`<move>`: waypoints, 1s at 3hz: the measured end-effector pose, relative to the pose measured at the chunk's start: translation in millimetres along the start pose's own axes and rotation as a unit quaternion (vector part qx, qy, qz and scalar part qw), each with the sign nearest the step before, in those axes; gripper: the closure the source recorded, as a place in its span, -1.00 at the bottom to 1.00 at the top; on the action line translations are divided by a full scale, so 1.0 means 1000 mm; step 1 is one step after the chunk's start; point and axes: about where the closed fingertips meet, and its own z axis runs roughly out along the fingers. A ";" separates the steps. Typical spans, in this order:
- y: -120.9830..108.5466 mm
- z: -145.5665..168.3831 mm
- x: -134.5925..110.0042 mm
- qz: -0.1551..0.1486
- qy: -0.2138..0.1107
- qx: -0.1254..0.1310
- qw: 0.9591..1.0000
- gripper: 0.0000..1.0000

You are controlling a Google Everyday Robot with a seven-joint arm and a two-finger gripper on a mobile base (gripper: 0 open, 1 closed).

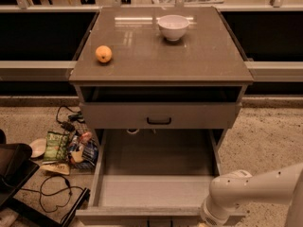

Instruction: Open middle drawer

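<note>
The middle drawer is seen pulled far out from the grey cabinet, toward the camera. Its plain grey inside is laid open and its front is set along the lower edge of the view. Above it the top drawer is shown with a small black handle, and a dark gap is seen between its front and the tabletop. On the tabletop an orange is placed at the left and a white bowl near the back, well apart. The white arm is reached in from the right, and its end is cut off by the lower edge just beside the drawer's front right corner. The claw itself is not shown, so its state cannot be told. Packets and cables are scattered on the floor to the left.
</note>
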 end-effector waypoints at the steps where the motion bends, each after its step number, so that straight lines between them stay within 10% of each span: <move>1: -0.001 -0.017 -0.003 -0.021 -0.002 -0.004 1.000 -1.00; 3: -0.055 -0.207 -0.037 -0.061 -0.087 0.054 0.993 -1.00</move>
